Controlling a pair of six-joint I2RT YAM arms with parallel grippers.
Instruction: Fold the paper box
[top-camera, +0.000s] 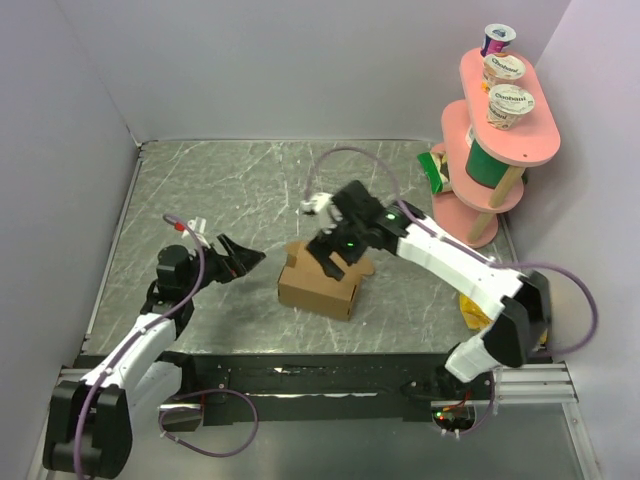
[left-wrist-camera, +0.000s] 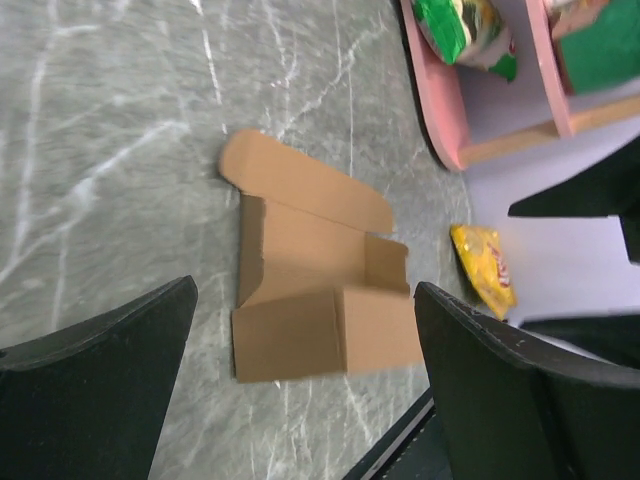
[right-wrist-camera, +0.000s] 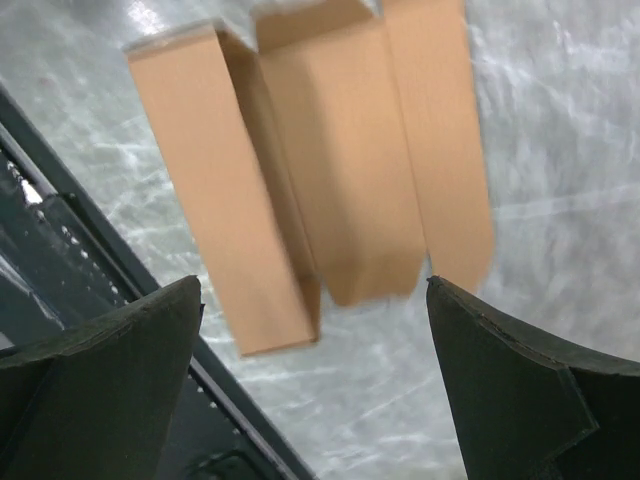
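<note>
Currently the left gripper (top-camera: 245, 262) is hanging with its jaws spread wide and holding nothing. It is aiming across the grey marbled table (top-camera: 220, 190) at the plain brown cardboard paper box (top-camera: 318, 290), which is sitting near the middle of the table, apart from those fingers. The box is standing half formed: its walls are rising into a tray, while the long lid flap with rounded corners is lying open on the far side. The right gripper (top-camera: 338, 262) is hovering just above that tray, jaws likewise gaping and gripping nothing.

Judging by this, the step in hand is closing the lid. Doing it well is probably calling for the left fingers bracing the near wall so the light box is not sliding. Meanwhile the right fingers would be getting under the flap's free edge and swinging it over along its crease, so its end is tucking inside the front wall rather than buckling.

Further right, a pink three-tier stand (top-camera: 530, 150) is carrying white yoghurt cups (top-camera: 510, 103), and "Chobani" is showing on two lids. The small top cup (top-camera: 497, 38) and the red print on the yellow packet (left-wrist-camera: 485, 265) are coming out too blurred to read. The box is bearing no writing.
</note>
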